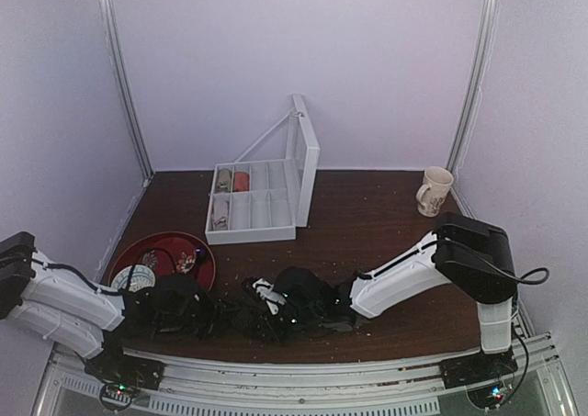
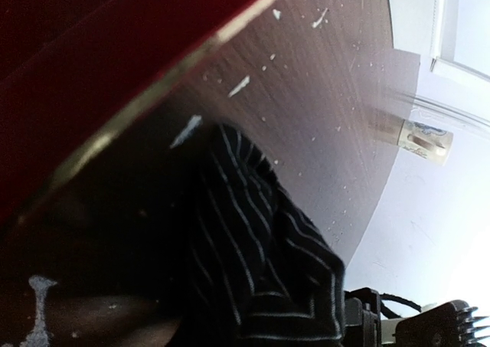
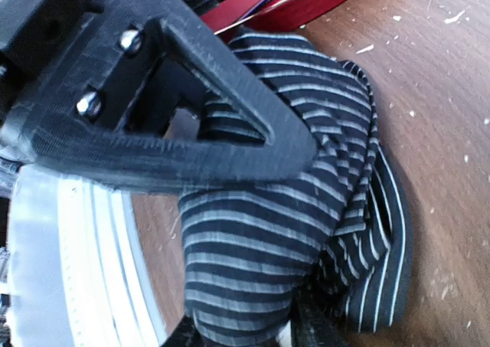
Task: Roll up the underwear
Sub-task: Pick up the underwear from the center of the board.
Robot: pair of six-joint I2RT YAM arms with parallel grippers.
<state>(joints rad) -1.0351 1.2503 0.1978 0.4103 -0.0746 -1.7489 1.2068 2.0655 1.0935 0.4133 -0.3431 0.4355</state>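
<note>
The underwear (image 1: 237,317) is a bunched heap of black pinstriped fabric at the near edge of the table, between my two grippers. My left gripper (image 1: 202,310) is at its left end. In the left wrist view the fabric (image 2: 260,247) fills the space at the jaws and hides the fingers, and it looks gripped. My right gripper (image 1: 268,304) is at its right end. In the right wrist view the fabric (image 3: 260,232) bulges up between my right fingertips (image 3: 314,328), which are shut on it. The left gripper's black finger (image 3: 191,144) lies across the fabric's top.
A red tray (image 1: 138,251) with small items sits just behind my left gripper; its rim (image 2: 153,79) is close in the left wrist view. A white compartment box (image 1: 253,209) with its lid open stands at the back. A mug (image 1: 434,191) stands far right. The metal table rail (image 3: 69,255) is close.
</note>
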